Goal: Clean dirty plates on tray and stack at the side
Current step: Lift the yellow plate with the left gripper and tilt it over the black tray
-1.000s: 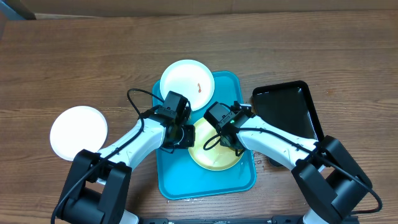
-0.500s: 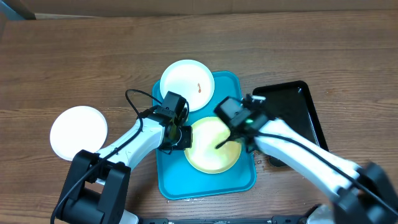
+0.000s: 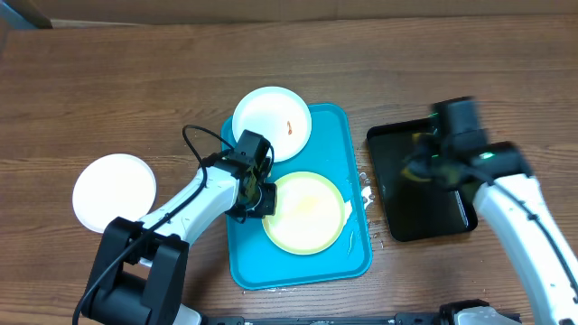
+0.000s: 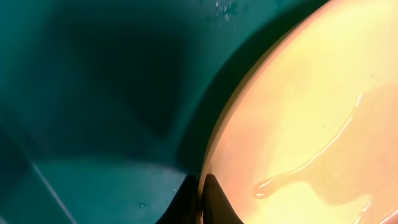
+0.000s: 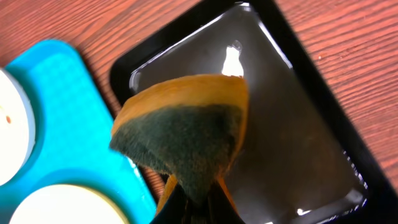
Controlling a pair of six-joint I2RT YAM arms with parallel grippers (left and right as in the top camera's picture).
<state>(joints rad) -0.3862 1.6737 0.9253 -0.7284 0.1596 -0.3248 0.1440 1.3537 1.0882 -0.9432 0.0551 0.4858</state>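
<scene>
The turquoise tray (image 3: 349,131) holds a pale yellow-green plate (image 3: 305,213) and, at its far end, a white plate (image 3: 271,122) with an orange-red smear. A second white plate (image 3: 113,192) lies on the table at the left. My left gripper (image 3: 262,200) is shut on the left rim of the yellow-green plate (image 4: 298,118), which is wet. My right gripper (image 3: 426,162) is shut on a yellow and green sponge (image 5: 186,134) and holds it above the black tray (image 5: 298,143).
The black tray (image 3: 417,217) sits right of the turquoise tray. Water drops lie on the wood between the two trays (image 3: 365,191). The brown wooden table (image 3: 135,81) extends all around.
My right gripper has swung with the sponge from the yellow-green plate over to the black tray. My left gripper has kept its hold on the plate's rim.
</scene>
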